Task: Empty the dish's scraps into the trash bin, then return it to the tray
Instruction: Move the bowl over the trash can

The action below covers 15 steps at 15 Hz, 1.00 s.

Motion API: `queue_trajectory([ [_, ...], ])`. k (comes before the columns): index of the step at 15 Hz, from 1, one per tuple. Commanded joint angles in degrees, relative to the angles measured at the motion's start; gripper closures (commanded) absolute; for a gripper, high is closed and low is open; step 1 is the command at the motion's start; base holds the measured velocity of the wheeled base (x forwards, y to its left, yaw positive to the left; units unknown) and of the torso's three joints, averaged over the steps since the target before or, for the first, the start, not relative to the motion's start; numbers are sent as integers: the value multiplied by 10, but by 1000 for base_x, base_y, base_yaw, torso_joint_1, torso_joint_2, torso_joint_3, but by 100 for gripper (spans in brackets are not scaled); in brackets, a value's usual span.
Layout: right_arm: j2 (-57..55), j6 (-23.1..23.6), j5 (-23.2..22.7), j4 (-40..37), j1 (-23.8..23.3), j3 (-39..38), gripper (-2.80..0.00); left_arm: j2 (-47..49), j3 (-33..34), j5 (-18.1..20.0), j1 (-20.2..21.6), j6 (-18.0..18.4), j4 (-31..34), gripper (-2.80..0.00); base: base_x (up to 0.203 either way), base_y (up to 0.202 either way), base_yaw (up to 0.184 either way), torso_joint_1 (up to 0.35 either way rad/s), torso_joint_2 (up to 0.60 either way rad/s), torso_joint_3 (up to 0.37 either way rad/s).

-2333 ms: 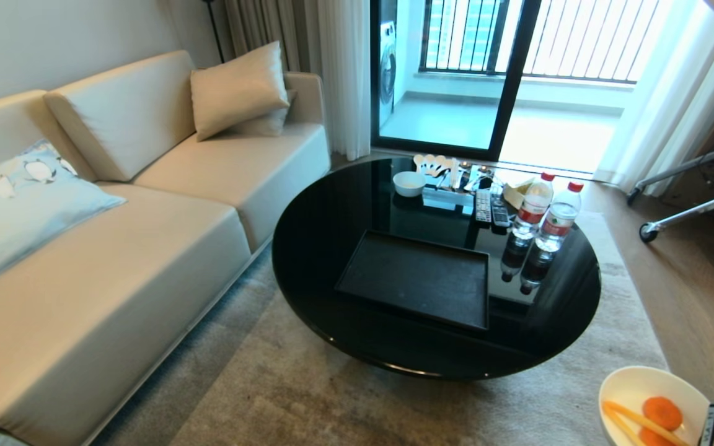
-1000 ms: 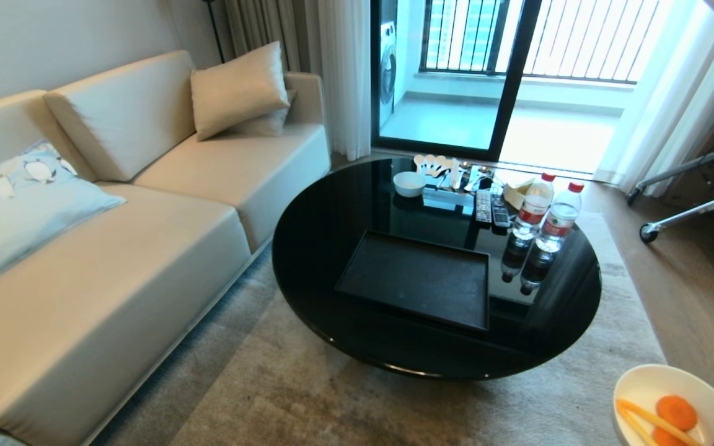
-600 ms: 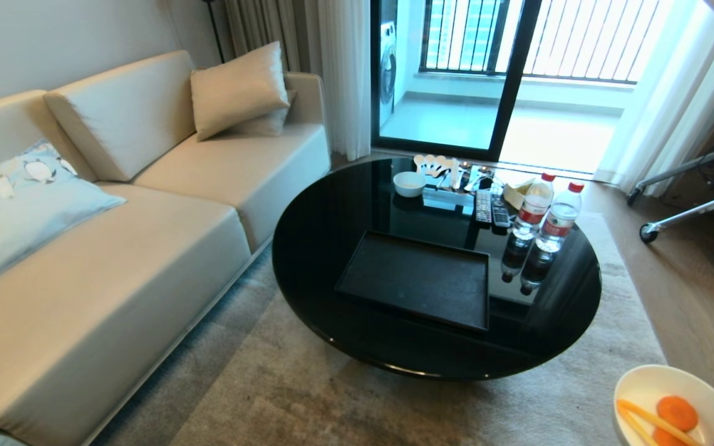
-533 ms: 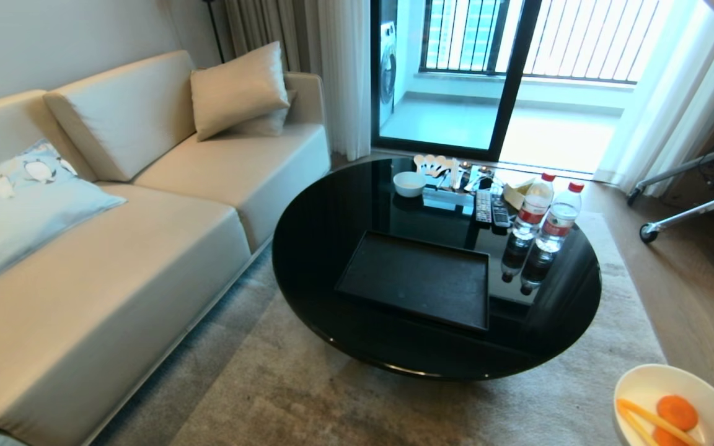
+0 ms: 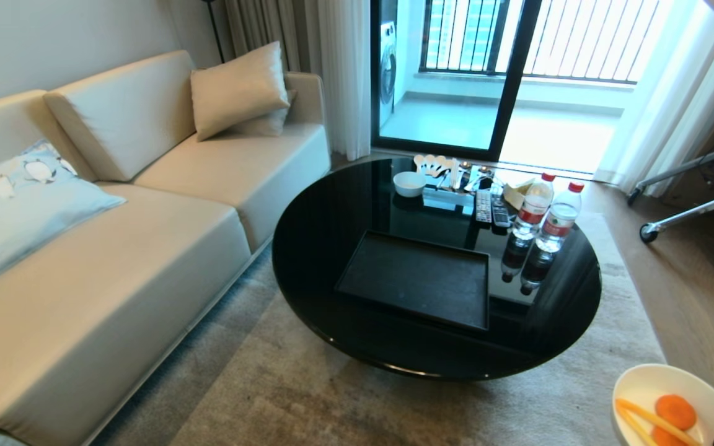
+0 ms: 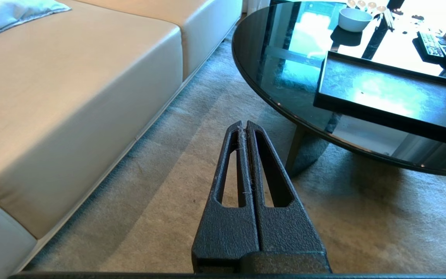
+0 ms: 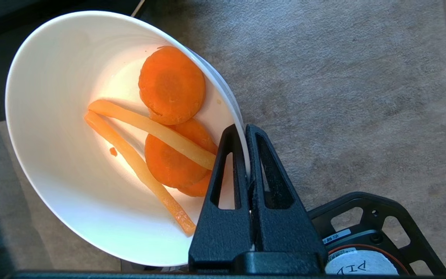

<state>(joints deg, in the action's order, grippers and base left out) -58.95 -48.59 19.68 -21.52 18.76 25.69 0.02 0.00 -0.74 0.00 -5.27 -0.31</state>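
One long beige sofa (image 5: 115, 248) runs along the left, and beside it the round black glass surface (image 5: 332, 217) carries the empty black tray (image 5: 416, 279) near its front edge, with two water bottles (image 5: 546, 214) just to the tray's right. The dish (image 7: 64, 155) hangs over the carpet well clear of the tray, at the lower right of the head view, its rim pinched by the closed right gripper (image 7: 245, 133), with the scraps (image 7: 168, 128) inside. The left gripper (image 6: 245, 126) is closed on nothing, held above table height and pointing forward.
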Motion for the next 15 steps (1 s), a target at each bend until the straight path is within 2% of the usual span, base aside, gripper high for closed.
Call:
queue_trajectory([
  [1,-3,-3,1,0,0,0,0,0,0,0,0,0,0,0,0,0,0,0,0,0],
  [15,-4,-4,1,-2,1,0,0,0,0,0,0,0,0,0,0,0,0,0,0,0],
])
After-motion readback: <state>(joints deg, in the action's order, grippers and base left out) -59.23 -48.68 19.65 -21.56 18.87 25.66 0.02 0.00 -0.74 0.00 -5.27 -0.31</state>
